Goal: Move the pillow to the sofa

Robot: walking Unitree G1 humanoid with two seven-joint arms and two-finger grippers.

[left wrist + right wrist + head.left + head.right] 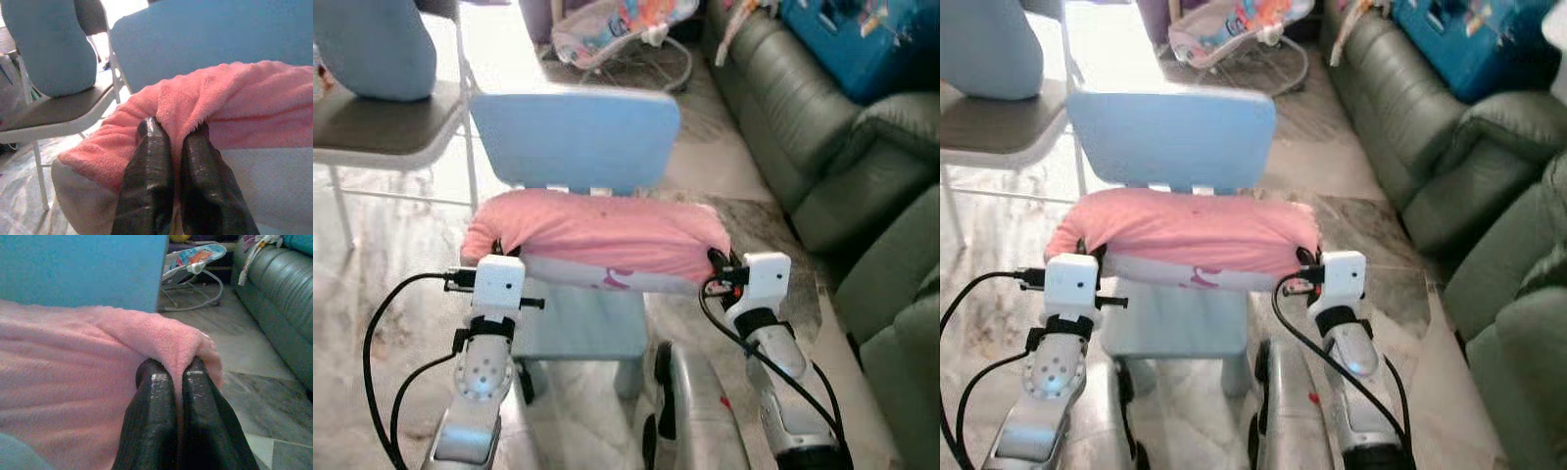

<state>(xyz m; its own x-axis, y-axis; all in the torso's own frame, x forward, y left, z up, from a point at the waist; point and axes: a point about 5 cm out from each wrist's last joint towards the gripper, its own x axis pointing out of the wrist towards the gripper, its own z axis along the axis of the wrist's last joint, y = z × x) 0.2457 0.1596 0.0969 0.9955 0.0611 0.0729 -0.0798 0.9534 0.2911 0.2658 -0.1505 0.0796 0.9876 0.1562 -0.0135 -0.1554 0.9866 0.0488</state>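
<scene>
A pink fleece pillow (pixel 607 233) with a white underside is held up by both my grippers above the seat of a small light-blue chair (pixel 576 137) right in front of me. My left gripper (pixel 173 134) is shut on a fold of the pillow's left end. At the pillow's right corner, my right gripper (pixel 175 367) pinches the pink fabric between its black fingers (pixel 151 411). The dark green leather sofa (pixel 822 147) runs along the right side of the room.
A grey folding chair (pixel 391 127) with a pale blue cushion (pixel 372 44) stands at the left. A baby bouncer (pixel 622 34) sits on the floor behind the blue chair. A blue bag (pixel 862 39) lies on the sofa. Marble floor (pixel 724 166) separates chair and sofa.
</scene>
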